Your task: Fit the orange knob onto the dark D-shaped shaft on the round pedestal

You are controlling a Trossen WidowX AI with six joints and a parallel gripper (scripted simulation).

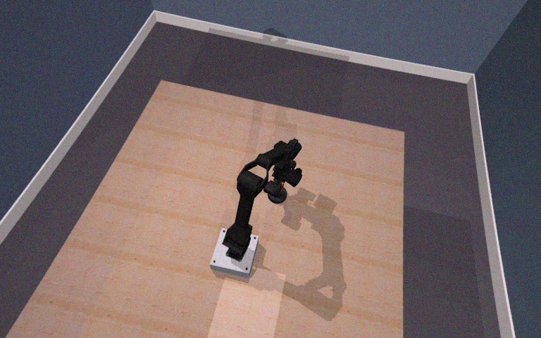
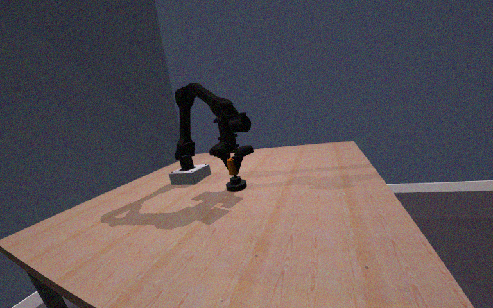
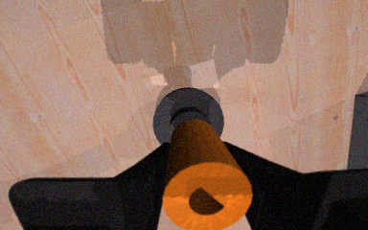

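The orange knob (image 1: 282,184) (image 2: 231,167) (image 3: 197,144) is a cylinder, slightly tilted in the exterior view. Its D-shaped hole shows on top in the wrist view, with the flat side toward the upper right. My gripper (image 2: 232,169) (image 3: 195,147) is shut on the knob. The dark round pedestal (image 1: 277,196) (image 2: 236,185) (image 3: 164,120) stands on the table under the knob. In the exterior view a short piece of dark shaft (image 2: 235,176) shows between the knob's lower end and the pedestal's raised centre. The shaft's flat side is hidden.
The arm's pale base plate (image 1: 223,258) (image 2: 181,178) is bolted to the wooden table (image 1: 159,239) (image 2: 309,235) (image 3: 38,96). Its dark grey edge shows at the right of the wrist view. The arm's shadow lies across the table near the pedestal.
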